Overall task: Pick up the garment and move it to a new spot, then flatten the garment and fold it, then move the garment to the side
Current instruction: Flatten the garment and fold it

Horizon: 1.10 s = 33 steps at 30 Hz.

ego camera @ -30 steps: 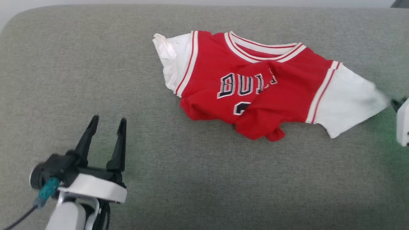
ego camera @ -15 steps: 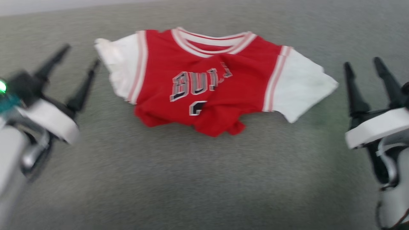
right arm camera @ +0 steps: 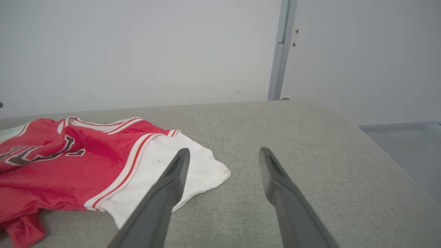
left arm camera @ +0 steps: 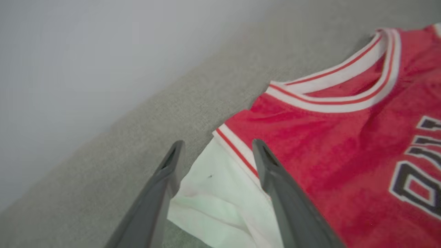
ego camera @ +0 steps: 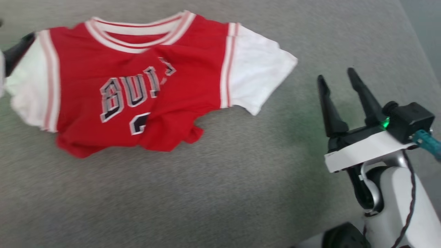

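The left pincer (left arm camera: 217, 146) is spread wide, one finger on either side of the shirt's left sleeve (left arm camera: 213, 196), close over the striped seam. Whether the tips touch the cloth cannot be told, and nothing is pinched between them. The right pincer (ego camera: 336, 74) is spread just as wide and empty. It stands off the right sleeve (ego camera: 256, 75), with a strip of bare surface (ego camera: 224, 193) between it and the cloth, and its fingers point toward the far edge and the pale wall (right arm camera: 137, 51) behind.

The shirt (ego camera: 137, 86) lies front-up on the grey surface, toward the robot's left, with the collar (ego camera: 137, 34) at the far side. Both white sleeves are out to the sides. The body is not smooth: a fold runs across the chest and covers part of the lettering (ego camera: 131, 93), and the hem (ego camera: 162, 141) is bunched and rucked up at the near side.

With both pincers free and the shirt resting on the surface, the carry to a new spot looks to be over, though the pictures alone cannot prove it. Flattening seems to be the step in hand and is far from done. The chest fold and the hem need pulling out. After that come the fold and the move to the side, neither yet begun.
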{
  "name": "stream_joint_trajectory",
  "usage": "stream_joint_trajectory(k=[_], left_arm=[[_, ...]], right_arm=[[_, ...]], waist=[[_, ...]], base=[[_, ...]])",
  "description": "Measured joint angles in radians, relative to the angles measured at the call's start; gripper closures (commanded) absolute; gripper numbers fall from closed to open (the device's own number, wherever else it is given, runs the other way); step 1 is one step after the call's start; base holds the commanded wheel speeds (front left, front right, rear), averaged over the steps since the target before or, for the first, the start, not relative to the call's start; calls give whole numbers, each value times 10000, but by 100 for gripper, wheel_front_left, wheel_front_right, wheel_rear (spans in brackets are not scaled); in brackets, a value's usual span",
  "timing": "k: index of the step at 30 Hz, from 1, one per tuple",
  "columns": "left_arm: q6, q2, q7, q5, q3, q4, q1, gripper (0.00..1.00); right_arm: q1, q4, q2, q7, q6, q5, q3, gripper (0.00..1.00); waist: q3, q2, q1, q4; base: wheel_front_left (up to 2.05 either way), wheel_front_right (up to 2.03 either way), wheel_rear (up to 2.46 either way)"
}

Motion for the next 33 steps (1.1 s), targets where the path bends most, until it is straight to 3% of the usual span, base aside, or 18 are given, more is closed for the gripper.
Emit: stream_joint_trajectory(k=[3,7,14,20,21,22,23,25,29,33], left_arm=[[0,347,1198,-775,-560,437,-372,0],[0,757,1941,-1302,-997,901,-782,0],[0,1152,2075,-1693,-1705,1216,-937,0],[12,1122,2406,-2483,-2056,1137,-1051,0],[12,1143,2408,-2485,-2125,1091,-1125,16],[12,1151,2405,-2487,-2186,1070,-1172,51],[12,1152,2389,-2487,-2253,1051,-1210,62],[12,1145,2247,-2506,-2360,1001,-1318,100],[10,1039,1948,-2500,-2548,863,-1553,100],[8,922,1843,-2500,-2713,805,-1853,100]], right_arm=[[-6,50,92,-36,2,2,209,0],[12,33,159,-92,2,0,376,0],[42,-117,219,96,2,-82,560,0],[39,-334,207,259,2,-136,604,0],[35,-370,199,307,2,-138,614,0],[22,-395,196,337,2,-148,629,0],[3,-435,188,345,2,-150,656,0],[-61,-485,136,439,2,-151,769,0],[-492,-487,-173,951,2,-125,1290,0],[-1701,-40,-991,2320,2,410,2243,0]], waist=[[242,0,0,-412],[449,0,0,-815],[476,0,1,-1018],[533,0,0,-944],[548,0,0,-932],[564,0,0,-925],[580,0,0,-921],[620,0,0,-913],[754,0,0,-894],[907,0,0,-776]], base=[[0,0,0],[0,0,0],[0,0,0],[0,0,0],[0,0,0],[0,0,0],[0,0,0],[0,0,0],[0,0,0],[0,0,0]])
